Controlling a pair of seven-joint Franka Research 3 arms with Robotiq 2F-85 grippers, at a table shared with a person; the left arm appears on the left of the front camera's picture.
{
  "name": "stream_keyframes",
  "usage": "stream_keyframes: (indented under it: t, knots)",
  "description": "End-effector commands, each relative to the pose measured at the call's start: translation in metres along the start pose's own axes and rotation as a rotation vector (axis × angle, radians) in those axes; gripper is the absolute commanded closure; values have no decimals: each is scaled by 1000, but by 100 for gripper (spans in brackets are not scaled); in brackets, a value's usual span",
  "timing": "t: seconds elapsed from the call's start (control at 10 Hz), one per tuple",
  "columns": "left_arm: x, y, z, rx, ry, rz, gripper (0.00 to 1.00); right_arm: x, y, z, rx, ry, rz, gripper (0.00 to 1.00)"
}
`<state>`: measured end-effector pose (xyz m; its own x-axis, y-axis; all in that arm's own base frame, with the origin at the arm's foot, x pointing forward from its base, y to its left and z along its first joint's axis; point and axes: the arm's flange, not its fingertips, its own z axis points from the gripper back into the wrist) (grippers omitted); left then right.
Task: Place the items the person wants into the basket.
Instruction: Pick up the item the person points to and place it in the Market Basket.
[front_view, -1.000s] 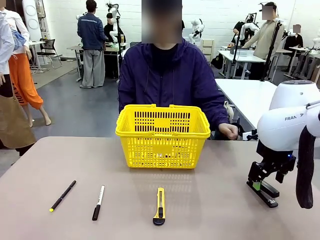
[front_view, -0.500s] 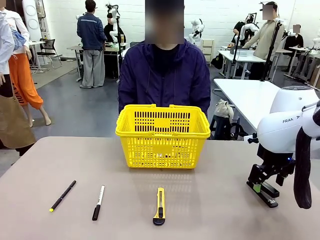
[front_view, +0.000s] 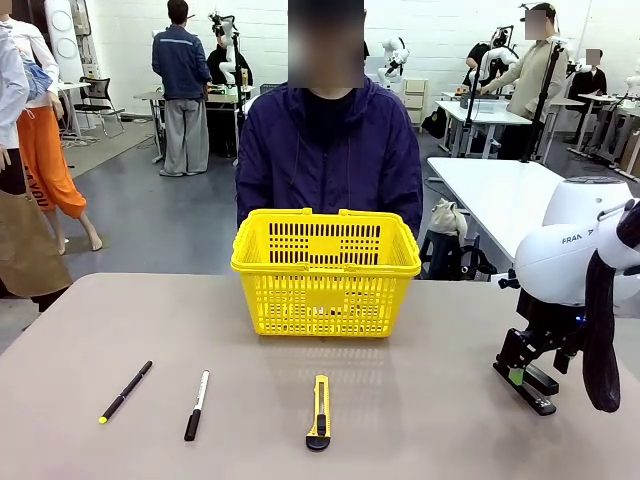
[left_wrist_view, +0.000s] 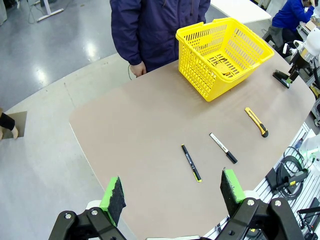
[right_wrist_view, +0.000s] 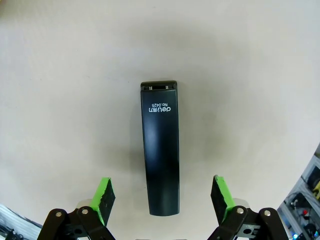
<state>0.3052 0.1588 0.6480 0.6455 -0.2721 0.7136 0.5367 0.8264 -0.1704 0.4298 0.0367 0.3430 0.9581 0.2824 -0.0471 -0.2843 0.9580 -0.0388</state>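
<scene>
From the front, the right gripper (front_view: 522, 372) hangs low over the stapler (front_view: 540, 398) at the table's (front_view: 440, 440) right side, fingers spread. The basket (front_view: 325, 300) stands at the far middle before the person (front_view: 330, 160), and the knife (front_view: 319, 411), marker (front_view: 196, 404) and pen (front_view: 126, 391) lie in a row at the near side. No hand is pointing, so I judge the stapler to be the item being fetched. From the left wrist, the left gripper (left_wrist_view: 172, 192) is wide open high above the near edge, well apart from everything. The basket (left_wrist_view: 192, 70) already has something yellowish on its floor, too small to name, and the knife (left_wrist_view: 256, 121) lies between that arm and the stapler (left_wrist_view: 282, 80). This arm does best by staying clear of the other's path to the basket. From the right wrist, the stapler (right_wrist_view: 160, 150) lies flat along the middle of the open right gripper (right_wrist_view: 162, 192), one pad on either side, neither touching. The line-up looks good: come straight down without twisting and close across the narrow body near its middle, low enough to catch the base and not just the hinged top. A smooth, slim body may slip, so lift level. Carry it high over the rim, since a low pass could shove the light basket, and let go low inside.
</scene>
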Motion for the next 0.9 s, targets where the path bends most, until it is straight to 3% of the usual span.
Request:
stream_keyframes:
  t: [0.0,0.2,0.3,0.4,0.5,0.7,0.8]
  knots:
    - [-1,1,1,-12,-12,-13,0,6,-6,-1,2,6,21,0]
    - [-1,1,1,-12,-12,-13,0,9,-9,-3,2,14,19,3]
    - [-1,1,1,-12,-12,-13,0,9,-10,-3,-1,16,21,52]
    - [-1,1,1,-12,-12,-13,0,9,-11,-3,2,31,14,59]
    - [-1,1,1,-12,-12,-13,0,9,-11,-3,6,37,10,100]
    - [-1,1,1,-12,-12,-13,0,9,-10,-3,3,42,8,100]
    - [-1,1,1,-12,-12,-13,0,9,-10,-2,3,44,6,80]
